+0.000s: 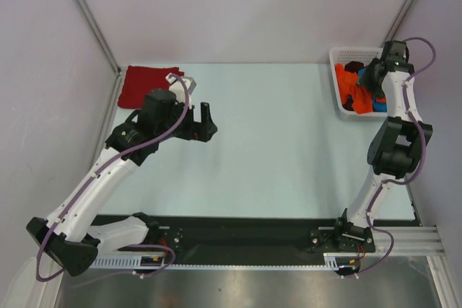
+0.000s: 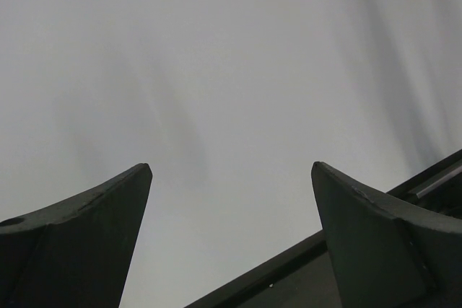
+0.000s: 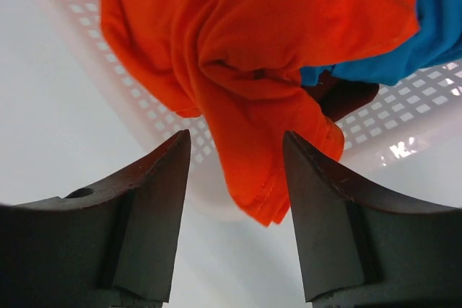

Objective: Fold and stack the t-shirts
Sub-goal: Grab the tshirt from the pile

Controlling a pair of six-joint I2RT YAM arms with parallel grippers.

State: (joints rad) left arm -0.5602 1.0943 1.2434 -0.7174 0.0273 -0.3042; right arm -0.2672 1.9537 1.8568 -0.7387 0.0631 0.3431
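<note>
A dark red t-shirt (image 1: 141, 86) lies folded flat at the table's far left corner. A bright orange t-shirt (image 1: 356, 96), a blue one (image 1: 363, 74) and a dark maroon one lie crumpled in the white basket (image 1: 336, 90) at the far right. My right gripper (image 1: 369, 79) hovers over the basket. In the right wrist view it (image 3: 237, 160) is open, and a hanging fold of the orange shirt (image 3: 274, 48) lies between the fingers, with the blue shirt (image 3: 422, 41) and the maroon shirt (image 3: 349, 97) behind. My left gripper (image 1: 207, 115) is open and empty over bare table (image 2: 231, 171).
The white lattice basket wall (image 3: 404, 110) runs behind the shirts. A black rail (image 1: 245, 232) crosses the table's near edge by the arm bases and shows in the left wrist view (image 2: 303, 272). Pale walls close in the table on the left, back and right.
</note>
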